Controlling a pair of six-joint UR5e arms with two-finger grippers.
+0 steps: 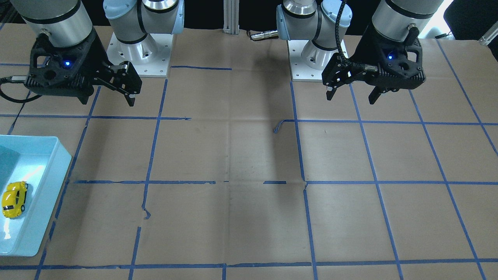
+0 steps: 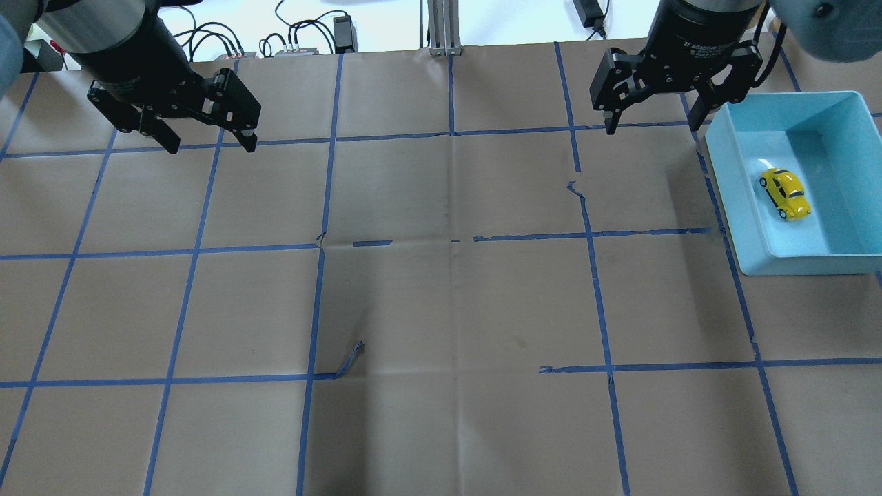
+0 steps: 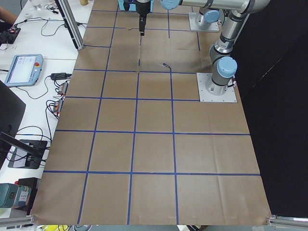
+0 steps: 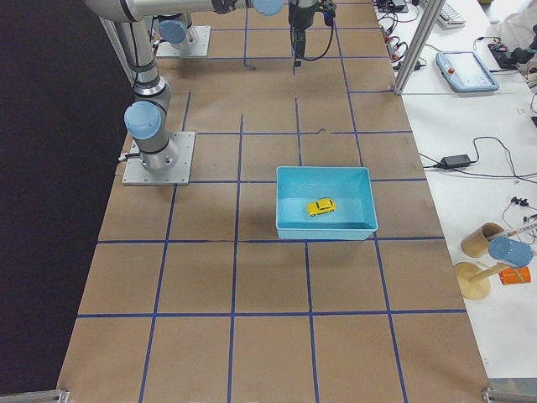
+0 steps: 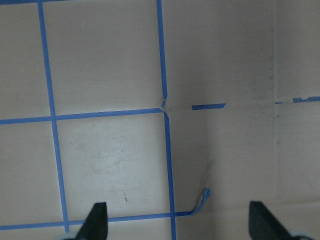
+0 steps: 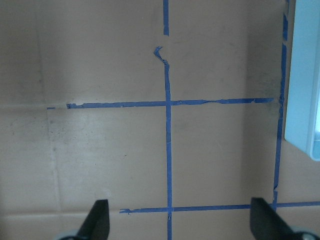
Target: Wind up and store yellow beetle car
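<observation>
The brown-paper tabletop (image 2: 441,310) is crossed by a grid of blue tape lines, torn and curled in spots. On the robot's right side sits a light blue bin (image 2: 730,200). The front-facing view cuts the bin off at its edge, and the right wrist view catches only a strip of its wall. The exterior right view alone shows the whole bin.

The left pincer (image 2: 211,147) and the right pincer (image 2: 652,128) hang above the tabletop on the robot's side. Both are released, jaws spread wide and holding nothing. Each wrist view shows two dark fingertips (image 5: 97,220) with bare paper between them. In the overhead view the right pincer is near the bin's corner.

The yellow beetle car (image 2: 784,193) lies on the bin's floor, apart from the walls. It is small, glossy and bright yellow, with a rounded body, dark windows and black wheels. Finer detail is too small to make out.
</observation>
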